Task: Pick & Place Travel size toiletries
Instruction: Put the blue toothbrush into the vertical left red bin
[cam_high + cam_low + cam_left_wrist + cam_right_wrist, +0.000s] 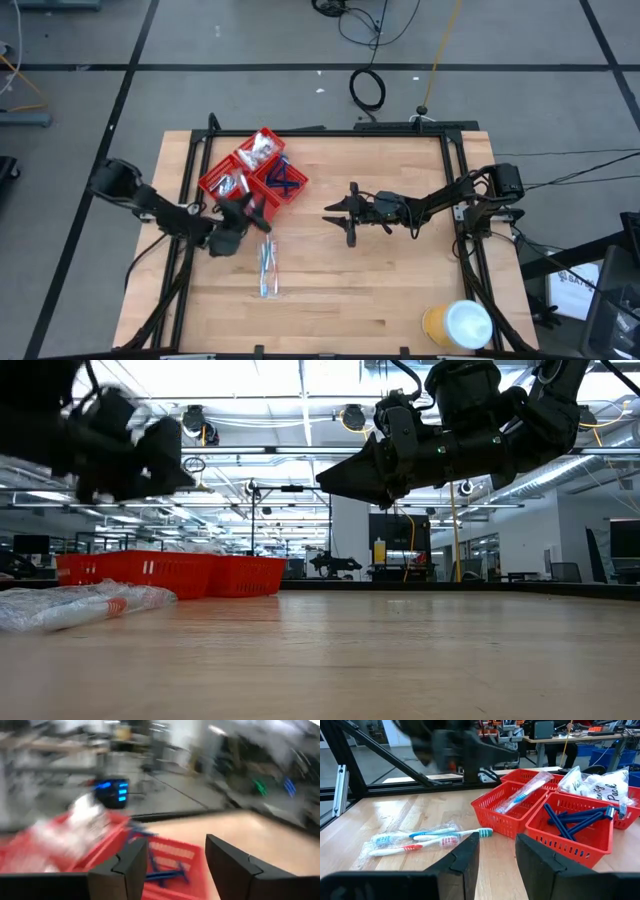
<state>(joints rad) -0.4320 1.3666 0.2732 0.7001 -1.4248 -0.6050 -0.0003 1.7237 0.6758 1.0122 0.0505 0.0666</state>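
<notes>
Left gripper is held empty, jaws apart, just beside red tray; right gripper is parked mid-table, jaws parted, toothbrushes left on table.

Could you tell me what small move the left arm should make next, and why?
Probably swing the left gripper back and lower it over the toothbrushes lying loose on the table. Its fingers are open and empty beside the red tray, where one toothbrush already lies, while the right gripper waits mid-table.
</notes>
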